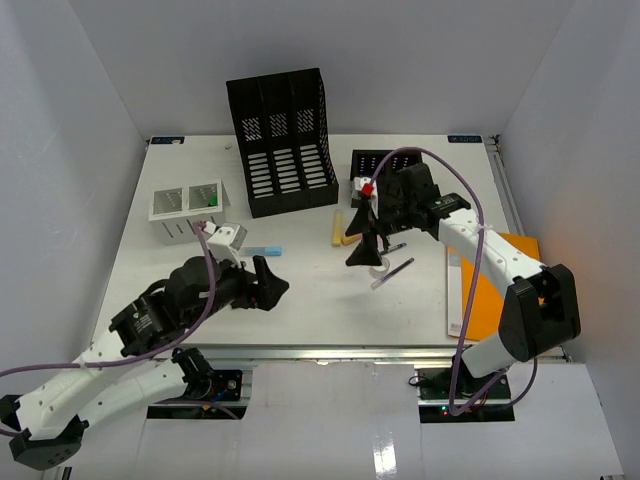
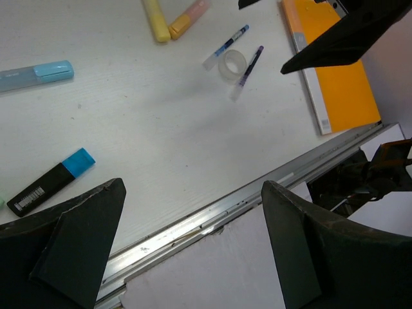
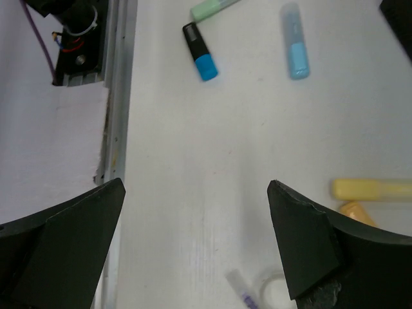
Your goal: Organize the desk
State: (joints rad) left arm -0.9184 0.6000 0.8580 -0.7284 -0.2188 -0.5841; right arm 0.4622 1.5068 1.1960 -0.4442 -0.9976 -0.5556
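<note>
The white desk [image 1: 310, 300] has a silver rail [image 2: 212, 215] along its front edge. My left gripper [image 1: 273, 280] is open and empty above the desk's front left; in the left wrist view [image 2: 193, 187] its jaws stand wide apart over the rail. My right gripper [image 1: 367, 245] is open and empty, hovering over a clear tape roll [image 1: 380, 265], a purple pen [image 1: 392, 272] and a blue pen [image 1: 396, 247]. In the right wrist view [image 3: 196, 183] the tape roll [image 3: 273, 290] lies just below the jaws.
A black file rack [image 1: 280, 130], a grey pen tray [image 1: 188, 210] and a small black mesh box [image 1: 372, 168] stand at the back. Two yellow highlighters [image 1: 340, 228], a light blue one [image 1: 265, 252], a black-and-blue one [image 2: 51, 181] and an orange notebook [image 1: 490, 285] lie about.
</note>
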